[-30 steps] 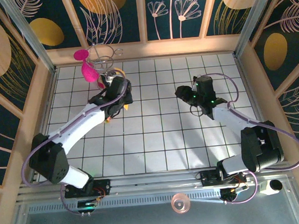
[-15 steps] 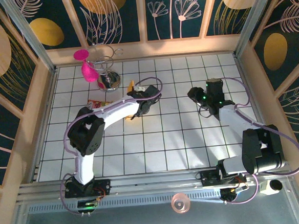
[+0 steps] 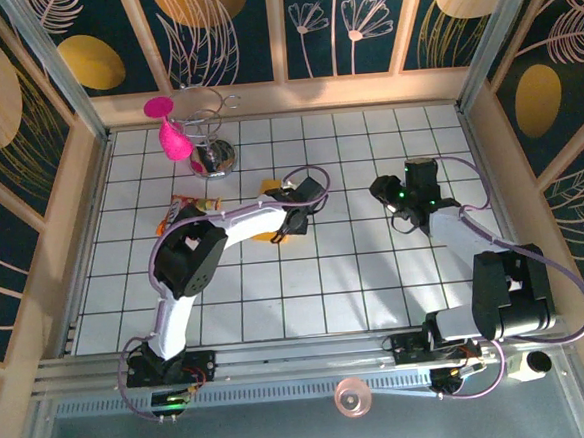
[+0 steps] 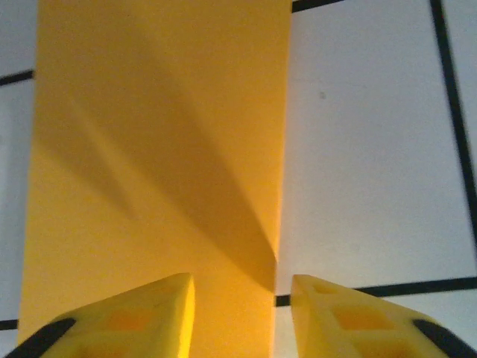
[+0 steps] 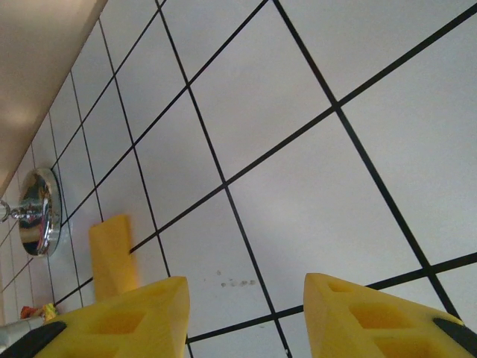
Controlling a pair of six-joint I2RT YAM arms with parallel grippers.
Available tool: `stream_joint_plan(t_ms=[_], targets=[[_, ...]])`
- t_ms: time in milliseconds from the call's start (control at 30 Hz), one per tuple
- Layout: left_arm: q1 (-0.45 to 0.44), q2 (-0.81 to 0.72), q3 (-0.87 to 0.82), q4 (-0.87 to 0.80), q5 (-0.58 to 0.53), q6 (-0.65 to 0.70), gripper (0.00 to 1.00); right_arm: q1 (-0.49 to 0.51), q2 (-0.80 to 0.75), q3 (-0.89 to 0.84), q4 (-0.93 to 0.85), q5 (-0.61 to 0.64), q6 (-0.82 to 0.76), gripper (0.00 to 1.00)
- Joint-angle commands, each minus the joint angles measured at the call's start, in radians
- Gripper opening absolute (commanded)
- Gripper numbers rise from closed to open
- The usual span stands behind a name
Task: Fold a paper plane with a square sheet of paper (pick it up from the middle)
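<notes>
The paper sheet (image 4: pixel 149 149) is matt, smooth orange-yellow paper, softly creased. The table (image 5: pixel 298 186) is smooth white tile with a faint sheen. The stand base (image 5: pixel 33 212) is mirror-polished metal. The left tool (image 4: pixel 240 289) has matt yellow plastic fingers (image 4: pixel 127 321).

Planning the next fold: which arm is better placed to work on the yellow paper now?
Left, I'd say. The left gripper hangs directly over the paper, jaws open astride one edge. The right gripper is open above bare tiles, the paper well off to its side.
</notes>
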Motion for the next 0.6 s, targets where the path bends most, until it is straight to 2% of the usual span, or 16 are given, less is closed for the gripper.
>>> stream_joint_plan(t_ms=[0,133,267,400,467,567], targets=[[0.017,-0.104,-0.045,0.106,0.120,-0.012,0.45,0.008,0.017,0.016,-0.001,-0.038,0.003,0.44],[0.065,-0.215,-0.150,0.211,0.229,-0.044,0.52,0.079,0.063,0.050,0.002,-0.042,-0.011,0.44],[0.134,-0.341,-0.289,0.317,0.295,-0.101,0.61,0.210,0.136,0.097,0.039,-0.054,-0.009,0.42],[0.199,-0.459,-0.422,0.379,0.287,-0.140,0.70,0.343,0.243,0.155,0.106,-0.104,0.007,0.34],[0.230,-0.502,-0.480,0.415,0.313,-0.159,0.74,0.396,0.299,0.199,0.121,-0.135,0.006,0.27],[0.278,-0.559,-0.592,0.480,0.360,-0.200,0.80,0.479,0.389,0.290,0.112,-0.145,0.002,0.23]])
